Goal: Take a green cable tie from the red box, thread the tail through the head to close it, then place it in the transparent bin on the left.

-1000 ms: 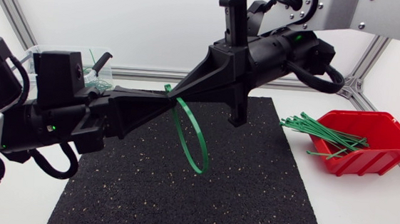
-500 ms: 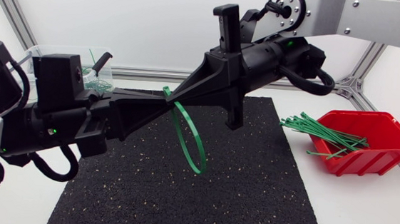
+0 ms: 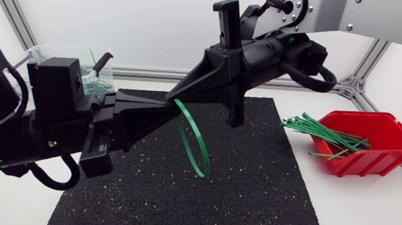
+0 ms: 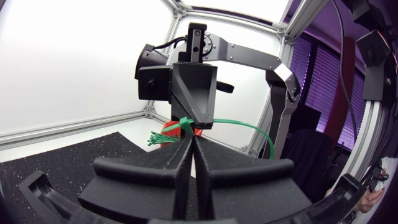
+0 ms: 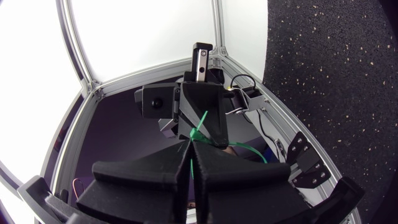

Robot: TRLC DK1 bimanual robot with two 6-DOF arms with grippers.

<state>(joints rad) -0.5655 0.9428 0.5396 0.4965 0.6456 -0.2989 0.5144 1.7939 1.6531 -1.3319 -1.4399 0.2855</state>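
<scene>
Pinched in the air above the black speckled rubber mat (image 3: 251, 203), at its upper end, between the pressed-together fingers of the left matte black wedge-fingered gripper (image 3: 168, 103) and likewise of the right matte black wedge-fingered gripper (image 3: 178, 97), tip against tip: a loop of green plastic cable tie (image 3: 198, 173). Hanging down from the tips as a ring. Well apart from the red plastic box (image 3: 384, 159) with its bundle of loose green ties (image 3: 325, 131), and from the transparent plastic bin (image 3: 54, 54) behind the left arm.

Looped green cable tie (image 3: 201, 173) hangs midair; spare ties (image 3: 322, 129) overhang red box (image 3: 388, 152); transparent bin (image 3: 55, 52) back-left.
</scene>
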